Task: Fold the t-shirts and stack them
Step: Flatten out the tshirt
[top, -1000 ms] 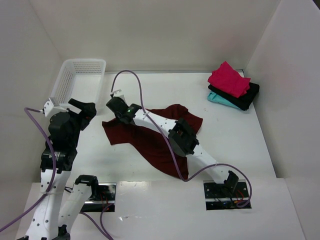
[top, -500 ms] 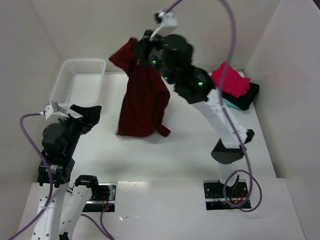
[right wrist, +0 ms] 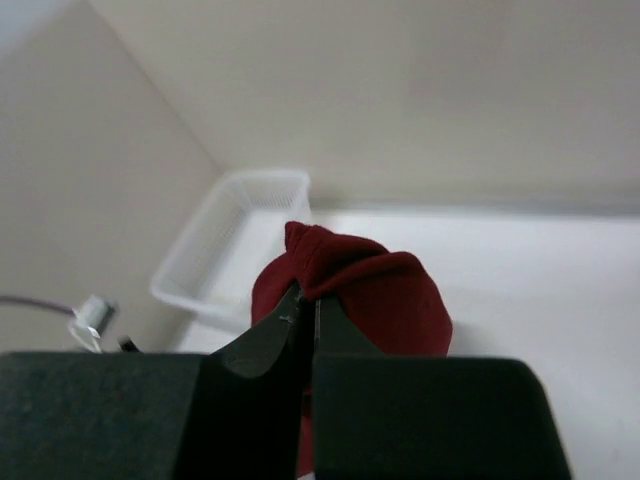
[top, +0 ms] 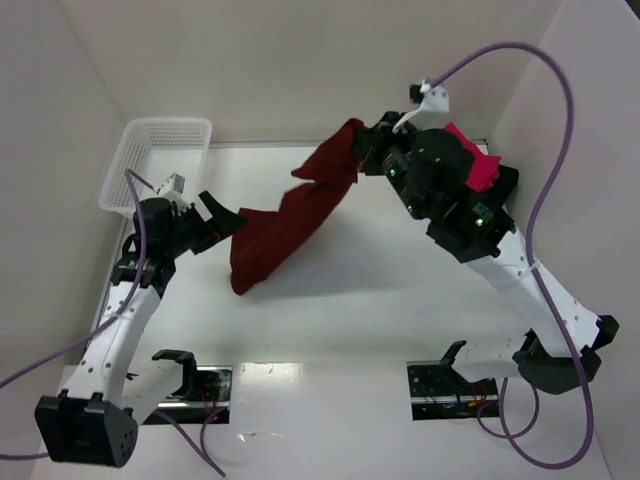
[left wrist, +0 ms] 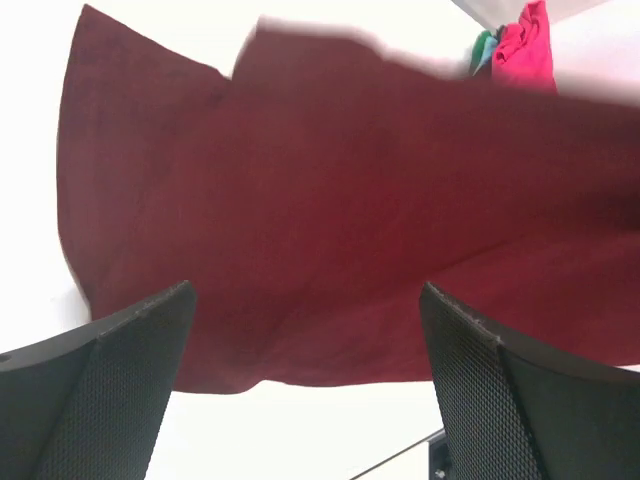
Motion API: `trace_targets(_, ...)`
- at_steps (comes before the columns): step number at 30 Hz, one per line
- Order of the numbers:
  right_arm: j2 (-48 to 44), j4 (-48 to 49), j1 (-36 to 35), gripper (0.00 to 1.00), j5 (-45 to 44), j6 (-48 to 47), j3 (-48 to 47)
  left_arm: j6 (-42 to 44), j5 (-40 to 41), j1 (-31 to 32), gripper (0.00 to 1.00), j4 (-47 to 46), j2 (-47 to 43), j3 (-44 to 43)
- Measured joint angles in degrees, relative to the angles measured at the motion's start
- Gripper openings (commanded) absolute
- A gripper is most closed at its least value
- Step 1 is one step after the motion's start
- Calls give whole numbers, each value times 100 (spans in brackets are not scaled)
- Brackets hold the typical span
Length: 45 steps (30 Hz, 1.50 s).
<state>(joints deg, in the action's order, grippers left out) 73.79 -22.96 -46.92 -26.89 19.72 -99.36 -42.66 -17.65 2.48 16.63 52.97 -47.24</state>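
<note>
Nothing legible from my end: no txt, labels, brand marks or nos. that I can read in any of the 3 cam views.
</note>
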Motion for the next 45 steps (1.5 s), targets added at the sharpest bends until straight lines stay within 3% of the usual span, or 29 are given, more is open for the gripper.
trace_targets(4,-406,128,28,3,-3,539,1489,-102,-175,3,100,-370,818,-43)
trace_targets(5,-594,124,61,15,-20,745,2024,-102,-193,7,100,-424,1119,-77)
trace_targets(6,-869,51,158,39,-20,1062,2766,-98,-199,9,100,-434,1288,-77)
trace_targets(7,-990,-30,254,41,-6,1243,3122,-79,-178,9,100,-380,1452,-77)
trace_targets(8,-1197,-66,516,74,61,1557,3789,-66,-167,9,100,-326,1515,-77)
trace_targets(9,-1234,-121,573,93,73,1647,3911,-15,-151,9,100,-289,1527,-78)
trace_targets(10,-1272,-233,742,98,93,1802,4142,47,-140,9,100,-258,1523,-97)
trace_targets(17,-1260,-523,1226,100,141,2245,4517,399,-287,82,100,-288,1723,-319)
trace_targets(23,-1197,-406,1250,100,283,2239,4382,671,-400,530,100,-210,2756,-638)
trace_targets(30,-980,-169,1266,100,513,2239,4424,827,158,1225,100,-137,3970,-1581)
trace_targets(37,-959,-63,1396,100,624,2183,4556,816,688,1369,100,-165,4880,-1797)
trace_targets(43,-951,-14,1485,100,684,2109,4556,820,838,1363,94,-161,5027,-1812)
trace_targets(45,-913,-11,1485,100,696,2099,4556,820,797,1364,87,-194,5083,-1836)
